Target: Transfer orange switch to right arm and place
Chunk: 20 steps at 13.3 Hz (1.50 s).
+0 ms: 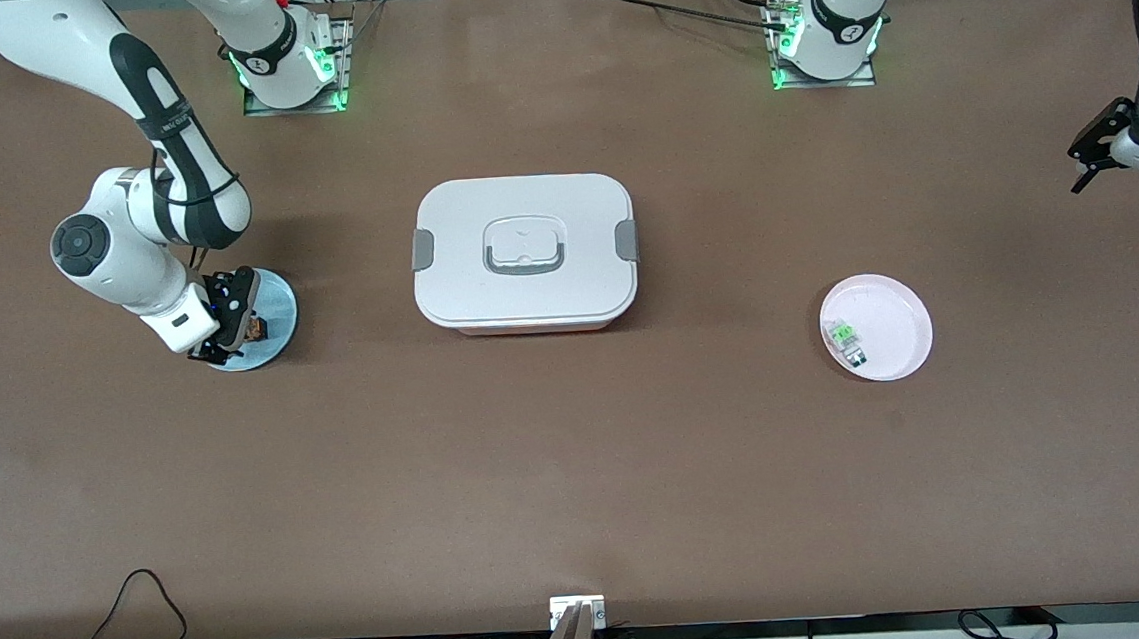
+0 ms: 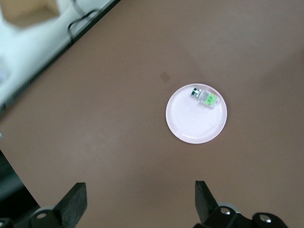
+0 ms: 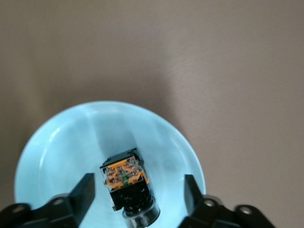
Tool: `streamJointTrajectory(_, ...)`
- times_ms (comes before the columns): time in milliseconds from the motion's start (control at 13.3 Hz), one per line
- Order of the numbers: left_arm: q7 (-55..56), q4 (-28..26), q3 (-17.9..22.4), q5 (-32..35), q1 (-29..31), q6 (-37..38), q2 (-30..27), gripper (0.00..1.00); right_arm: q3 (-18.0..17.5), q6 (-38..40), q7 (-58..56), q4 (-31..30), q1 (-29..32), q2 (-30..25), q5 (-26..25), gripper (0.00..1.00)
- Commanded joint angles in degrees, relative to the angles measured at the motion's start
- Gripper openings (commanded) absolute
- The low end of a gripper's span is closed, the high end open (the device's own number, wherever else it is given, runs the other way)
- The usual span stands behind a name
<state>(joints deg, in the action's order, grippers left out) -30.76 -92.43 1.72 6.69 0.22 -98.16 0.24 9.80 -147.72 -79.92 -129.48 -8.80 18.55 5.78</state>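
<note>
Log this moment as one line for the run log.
right gripper: open, over blue dish | orange switch: lying on blue dish between jaws | left gripper: open, waiting | green switch: on pink plate

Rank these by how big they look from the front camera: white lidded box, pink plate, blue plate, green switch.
1. white lidded box
2-3. pink plate and blue plate: look alike; the right gripper partly covers the blue one
4. green switch
</note>
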Motion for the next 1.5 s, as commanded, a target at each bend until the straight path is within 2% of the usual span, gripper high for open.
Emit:
streamJointTrajectory(0,17.3,-1.0,0.0,-0.7,-0.7,3.8,-1.6,1.00,-0.3,8.3,10.0,3.3,0.0,-2.7,0.1,1.00)
streamJointTrajectory(150,25.6,-1.1,0.1,-5.5,-0.5,4.7,-1.7,1.00,0.0,17.5,18.7,6.9,0.1,-4.2,0.0,1.00)
streamJointTrajectory(376,27.9,-0.9,0.0,-6.0,-0.5,5.2,-2.1,1.00,0.0,34.1,40.3,14.2,0.1,-7.3,-0.2,1.00)
streamJointTrajectory(751,27.9,2.0,-0.7,-6.2,-0.6,6.9,0.3,1.00,-0.5,48.6,65.6,28.4,-0.3,-8.9,-1.2,1.00)
streamJointTrajectory(826,27.9,2.0,-0.7,-6.2,-0.6,6.9,0.3,1.00,-0.5,51.4,68.9,31.4,-1.1,-8.9,-2.9,1.00)
streamJointTrajectory(977,27.7,2.1,-0.7,-6.1,-0.5,6.9,0.3,1.00,-0.6,54.5,70.3,34.4,-1.8,-10.4,-5.3,1.00)
streamJointTrajectory(1277,27.7,2.3,-0.5,-6.3,0.0,6.6,0.6,1.00,-0.8,55.0,72.8,35.4,-2.2,-16.0,-5.5,1.00)
streamJointTrajectory(1427,27.7,4.5,-0.1,-5.9,0.0,6.6,1.3,1.00,-0.5,55.0,74.5,35.6,-2.1,-18.5,-4.9,1.00)
